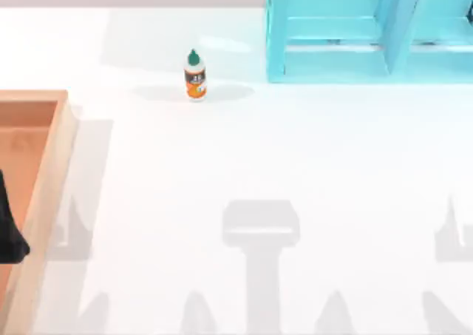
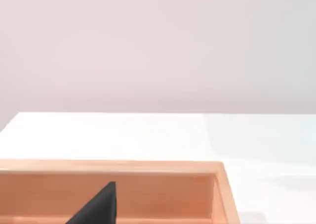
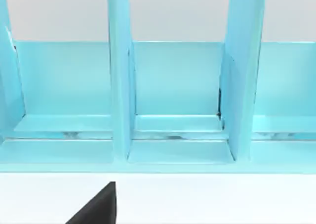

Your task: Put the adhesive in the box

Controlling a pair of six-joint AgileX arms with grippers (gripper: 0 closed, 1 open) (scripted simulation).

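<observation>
Top view: the green-capped, orange-labelled adhesive (image 1: 195, 76) stands upright on the white bench (image 1: 295, 165), well apart from the shallow pale-wood box (image 1: 46, 194); either end effector's opening cannot be told.

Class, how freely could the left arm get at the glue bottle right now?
Probably freely: the glue bottle stands upright on open white table, apart from the wooden box and the turquoise shelf unit, with nothing between it and the left end effector.
</observation>
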